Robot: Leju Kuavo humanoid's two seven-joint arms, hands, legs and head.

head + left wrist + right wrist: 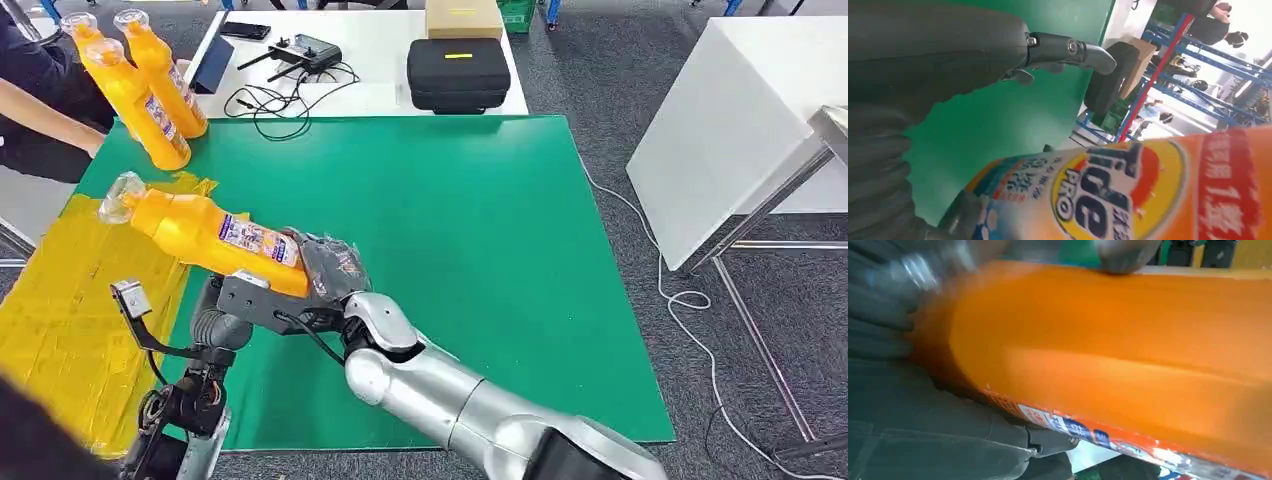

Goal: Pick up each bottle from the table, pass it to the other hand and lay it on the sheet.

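Right robot hand [325, 268] is seen gripping the orange bottle [215, 233] by its base, cap toward ten o'clock over the yellow sheet [60, 310]; left robot hand [235, 305] lies open beneath. Handover is judged underway: a left-hand grip is needed next.

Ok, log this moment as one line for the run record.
phase: handover | right hand: grips bottle at base | left hand: open beside bottle | yellow sheet: no bottle on it | three bottles: upright, waiting
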